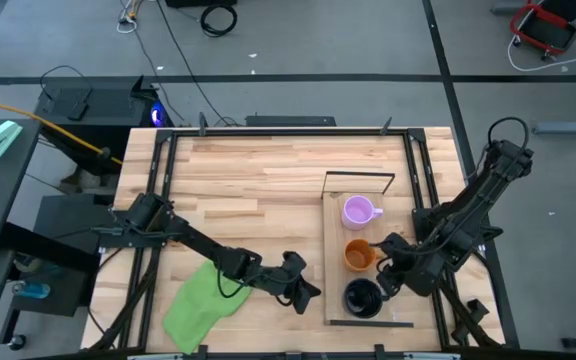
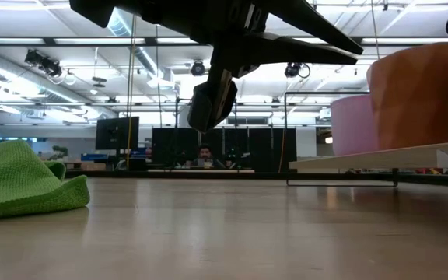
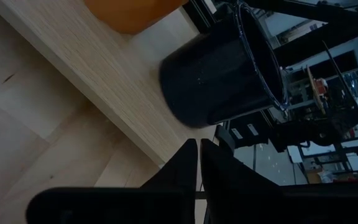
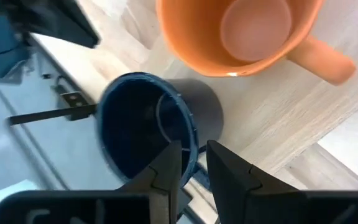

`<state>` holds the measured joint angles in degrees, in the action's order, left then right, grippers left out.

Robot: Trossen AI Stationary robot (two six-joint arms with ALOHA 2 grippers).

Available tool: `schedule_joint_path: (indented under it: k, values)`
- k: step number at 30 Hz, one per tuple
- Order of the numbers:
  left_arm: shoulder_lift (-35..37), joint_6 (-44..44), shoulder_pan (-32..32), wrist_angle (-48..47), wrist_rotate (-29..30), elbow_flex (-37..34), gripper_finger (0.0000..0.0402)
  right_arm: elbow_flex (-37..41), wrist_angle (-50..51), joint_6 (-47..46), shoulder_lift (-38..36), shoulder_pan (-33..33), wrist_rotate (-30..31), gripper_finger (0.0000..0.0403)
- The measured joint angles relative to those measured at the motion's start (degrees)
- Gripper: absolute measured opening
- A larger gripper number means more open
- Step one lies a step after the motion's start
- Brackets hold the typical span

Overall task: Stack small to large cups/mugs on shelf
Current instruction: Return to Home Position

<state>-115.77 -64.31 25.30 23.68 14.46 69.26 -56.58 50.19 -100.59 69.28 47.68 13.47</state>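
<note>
Black mug, largest, is sitting at the shelf's 6 o'clock end, so right gripper, fingers parted, is apparently letting go; left gripper is idling closed, empty.

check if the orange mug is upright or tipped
Upright: the orange mug stands on the shelf, open mouth up, bare bottom visible inside.
</note>
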Motion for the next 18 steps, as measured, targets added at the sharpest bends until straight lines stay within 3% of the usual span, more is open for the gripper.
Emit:
schedule_joint_path:
  k: [12,18]
  values:
    - [0.0,-1.2,-0.1,0.4,0.0,0.0,0.0027,0.0,0.0,6.1,-12.9,0.1,1.3,0.0084]
    - [0.0,-1.2,-0.6,6.0,-0.6,0.0,0.0025,0.0,0.0,12.6,-17.7,0.1,4.5,0.0084]
